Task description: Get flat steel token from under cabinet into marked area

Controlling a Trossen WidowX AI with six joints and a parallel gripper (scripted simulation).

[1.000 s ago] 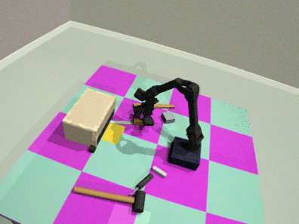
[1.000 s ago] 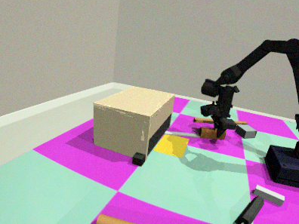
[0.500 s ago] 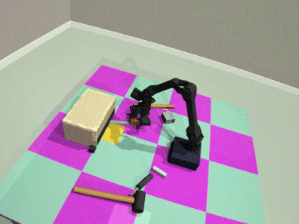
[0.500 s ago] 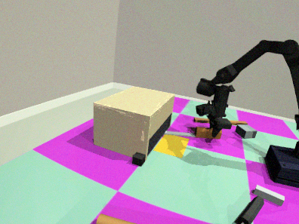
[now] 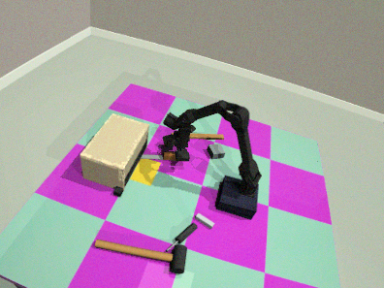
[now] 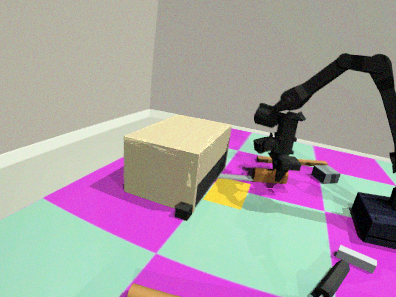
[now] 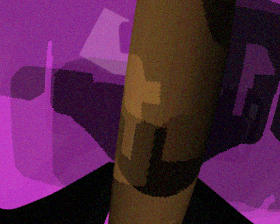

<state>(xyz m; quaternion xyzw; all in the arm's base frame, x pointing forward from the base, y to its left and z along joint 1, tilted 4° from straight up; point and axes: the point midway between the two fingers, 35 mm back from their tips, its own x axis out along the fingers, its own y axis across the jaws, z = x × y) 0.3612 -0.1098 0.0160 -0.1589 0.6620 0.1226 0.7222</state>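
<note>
Checkered table (image 5: 155, 205) (image 6: 235, 244) under cabinet (image 5: 113, 146) (image 6: 160, 164), mallet (image 5: 136, 251) and screwdriver (image 5: 185, 234) (image 6: 332, 279).

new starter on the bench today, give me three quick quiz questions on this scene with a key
1. True or false: the end effector is shut on a wooden handle.
2. Which is nearer the yellow patch: (a) the cabinet or (b) the white block?
3. Fill in: the hammer with the black head has a ____ handle.

Key: 1 true; 2 a; 3 wooden
</note>
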